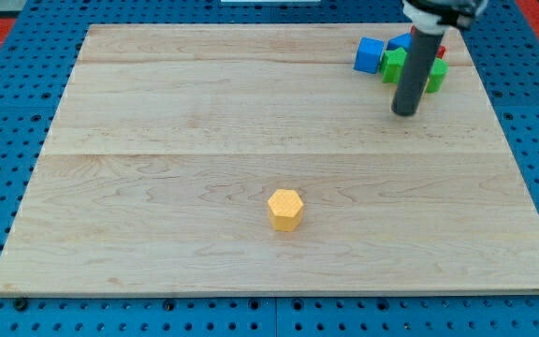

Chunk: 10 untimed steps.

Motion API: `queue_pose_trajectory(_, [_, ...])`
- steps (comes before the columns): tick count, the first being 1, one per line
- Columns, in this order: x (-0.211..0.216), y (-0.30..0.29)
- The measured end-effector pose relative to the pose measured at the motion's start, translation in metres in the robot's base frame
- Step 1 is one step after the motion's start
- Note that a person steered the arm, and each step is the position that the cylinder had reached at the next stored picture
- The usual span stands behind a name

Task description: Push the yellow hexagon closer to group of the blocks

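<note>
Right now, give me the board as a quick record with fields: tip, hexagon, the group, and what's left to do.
tip: my tip sits at the view's top right, just below the group
yellow hexagon: alone, low and near the middle, far from my tip
group: blue block, green blocks, a bit of red, clustered at the view's top right, partly hidden by the rod
board: wooden board
left to do: hexagon not yet near the group; probably go round to its lower left and push up and right

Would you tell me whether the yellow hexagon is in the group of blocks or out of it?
Out. The yellow hexagon sits alone near the view's bottom; the group and my tip are at top right.
</note>
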<state>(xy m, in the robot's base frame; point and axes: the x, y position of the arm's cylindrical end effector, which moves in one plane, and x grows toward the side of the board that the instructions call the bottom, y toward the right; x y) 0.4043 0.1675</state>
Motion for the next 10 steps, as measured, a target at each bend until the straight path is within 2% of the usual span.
queue_pose_trajectory(1, [0.114, -0.003])
queue_pose_trajectory(2, [0.194, -0.065])
queue_pose_trajectory(3, [0.173, -0.166])
queue_pose_trajectory(4, [0.121, -0.151])
queue_pose_trajectory(5, [0.070, -0.089])
queue_pose_trajectory(6, [-0.016, -0.085])
queue_pose_trajectory(8, [-0.066, -0.063])
queue_pose_trajectory(9, [-0.060, -0.098])
queue_pose_trajectory(10, [-0.071, -0.093])
